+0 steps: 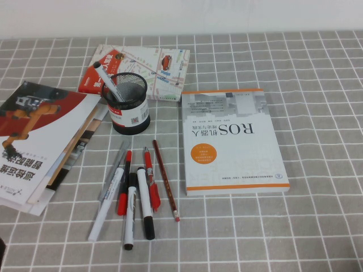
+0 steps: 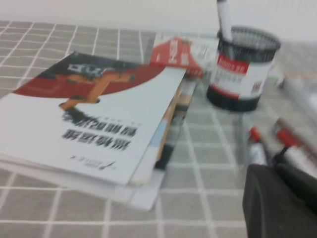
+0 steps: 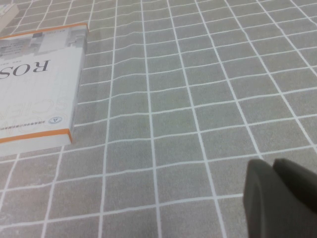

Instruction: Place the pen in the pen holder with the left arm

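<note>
Left gripper [image 2: 275, 169] near pens [image 2: 286, 142], right gripper [image 3: 273, 163] over open cloth [image 3: 198, 99] beside book [image 3: 34, 104] edge.

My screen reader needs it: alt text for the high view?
Black mesh pen holder with one marker inside stands behind a row of pens, including the slim grey pen, between a magazine stack and a ROS book; only a dark bit of each end effector shows.

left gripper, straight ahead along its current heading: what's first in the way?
Likely the red-capped pens lying just beyond the shut left gripper, with the pen holder further along; depth is uncertain. The right gripper sits over bare cloth.
</note>
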Action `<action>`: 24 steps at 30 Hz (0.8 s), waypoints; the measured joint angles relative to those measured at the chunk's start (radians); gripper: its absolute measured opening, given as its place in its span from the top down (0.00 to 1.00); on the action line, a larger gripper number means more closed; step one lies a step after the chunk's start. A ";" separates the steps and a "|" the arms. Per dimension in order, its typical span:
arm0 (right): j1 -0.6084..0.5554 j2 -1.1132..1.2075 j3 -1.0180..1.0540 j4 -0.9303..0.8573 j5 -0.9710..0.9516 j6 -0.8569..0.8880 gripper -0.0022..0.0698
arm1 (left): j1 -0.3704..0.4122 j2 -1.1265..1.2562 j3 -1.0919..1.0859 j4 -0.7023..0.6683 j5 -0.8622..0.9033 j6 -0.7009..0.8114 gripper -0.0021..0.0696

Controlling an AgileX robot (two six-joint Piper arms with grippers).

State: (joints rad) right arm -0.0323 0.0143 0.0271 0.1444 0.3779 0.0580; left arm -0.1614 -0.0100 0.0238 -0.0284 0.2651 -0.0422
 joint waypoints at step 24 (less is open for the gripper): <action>0.000 0.000 0.000 0.000 0.000 0.000 0.99 | 0.000 0.025 -0.007 -0.154 -0.167 -0.263 0.97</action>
State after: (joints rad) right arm -0.0323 0.0143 0.0271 0.1444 0.3779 0.0580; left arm -0.1614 0.0150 0.0169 -0.1827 0.0981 -0.3056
